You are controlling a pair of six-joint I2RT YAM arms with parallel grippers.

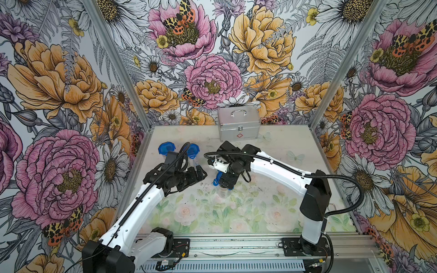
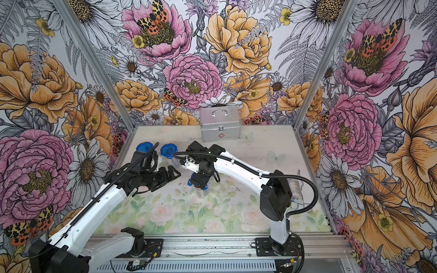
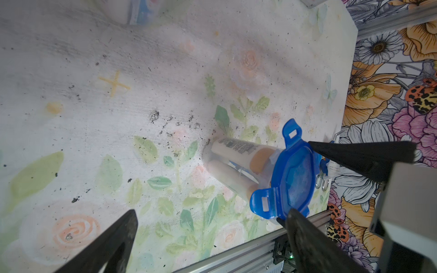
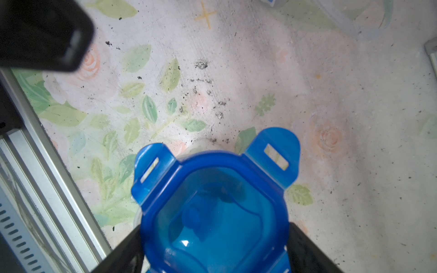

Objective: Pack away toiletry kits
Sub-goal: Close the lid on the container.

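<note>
toiletry kit: clear cup under a blue clip-tab lid, upright on the floral table, about mid-table.

arms, near to far:
- both bases sit on the near aluminium rail.
- left arm slants up from the near left corner with its wrist about level. left gripper sits just left of the kit, apart from it, jaws spread wide with nothing between them.
- right arm arcs in from the near right side, wrist bent down. right gripper sits straight over the kit with its fingers pressed against opposite sides of the lid, grasping it. two lid tabs stick out free.
- left wrist view: two white bottles with orange caps inside the cup.

room:
- open tabletop lies between the kit and the near rail, and more to the right.
- pale items near the right wall are half hidden by the right elbow; cannot tell what.

count:
- three lidded kits: the held one, and two far kits side by side near the left wall.
- one silver case, closed, against the back wall.
</note>
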